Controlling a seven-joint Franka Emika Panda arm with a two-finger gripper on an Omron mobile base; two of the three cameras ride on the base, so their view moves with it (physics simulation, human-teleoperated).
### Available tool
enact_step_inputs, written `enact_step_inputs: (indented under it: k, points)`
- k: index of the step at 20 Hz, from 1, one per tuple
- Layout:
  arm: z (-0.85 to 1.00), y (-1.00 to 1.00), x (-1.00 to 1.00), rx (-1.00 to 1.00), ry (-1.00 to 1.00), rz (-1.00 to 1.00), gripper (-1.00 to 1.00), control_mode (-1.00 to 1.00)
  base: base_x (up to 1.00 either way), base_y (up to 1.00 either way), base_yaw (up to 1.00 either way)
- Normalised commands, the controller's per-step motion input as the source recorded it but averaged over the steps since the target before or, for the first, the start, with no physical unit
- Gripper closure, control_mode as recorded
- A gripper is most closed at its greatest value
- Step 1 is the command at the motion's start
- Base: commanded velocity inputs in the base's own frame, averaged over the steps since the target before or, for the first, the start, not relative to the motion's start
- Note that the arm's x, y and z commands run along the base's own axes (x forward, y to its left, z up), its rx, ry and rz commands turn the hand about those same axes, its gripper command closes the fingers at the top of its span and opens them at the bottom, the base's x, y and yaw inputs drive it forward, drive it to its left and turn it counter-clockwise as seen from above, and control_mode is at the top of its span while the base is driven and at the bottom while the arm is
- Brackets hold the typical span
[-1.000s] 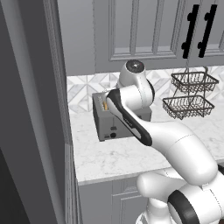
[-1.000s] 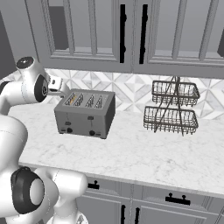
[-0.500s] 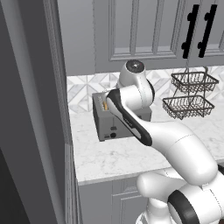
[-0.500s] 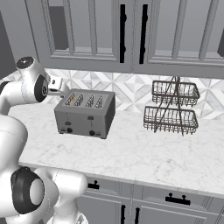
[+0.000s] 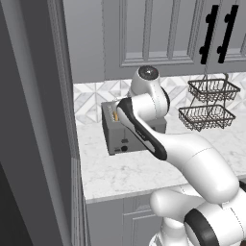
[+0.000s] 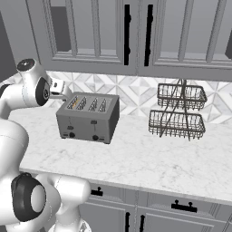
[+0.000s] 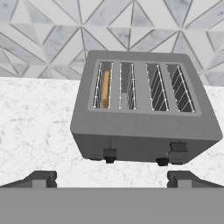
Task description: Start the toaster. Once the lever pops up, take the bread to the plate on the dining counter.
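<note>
Marble countertop [image 6: 136, 158] under grey cabinets, patterned tile backsplash [image 7: 52, 39] behind. Toaster [image 6: 88, 118] sits centre-left, bread [image 7: 105, 89] in its leftmost slot. Two-tier wire basket [image 6: 177, 113] at 3 o'clock of toaster, well apart. Gripper [image 7: 111, 178] jaws wide apart, hovering before the toaster, holding nothing.

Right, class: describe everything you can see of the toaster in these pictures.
The toaster is a boxy, brushed grey metal four-slot model standing upright on the white marble counter, near the patterned tile backsplash. Its front carries two dark levers and two black knobs. One lever sits lower than the other. A bread slice stands in the end slot; the other three look empty. Nothing else touches it.
</note>
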Motion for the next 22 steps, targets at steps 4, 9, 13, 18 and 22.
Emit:
enact_step_inputs:
  k: [4,9,13,18,22]
  points:
    - [0.0,0.0,0.0,0.0,0.0,0.0,-1.0,-1.0,0.0,0.0,0.0]
    - [0.0,0.0,0.0,0.0,0.0,0.0,-1.0,-1.0,0.0,0.0,0.0]
    - [0.0,0.0,0.0,0.0,0.0,0.0,-1.0,-1.0,0.0,0.0,0.0]
    - [0.0,0.0,0.0,0.0,0.0,0.0,-1.0,-1.0,0.0,0.0,0.0]
    - [0.0,0.0,0.0,0.0,0.0,0.0,-1.0,-1.0,0.0,0.0,0.0]
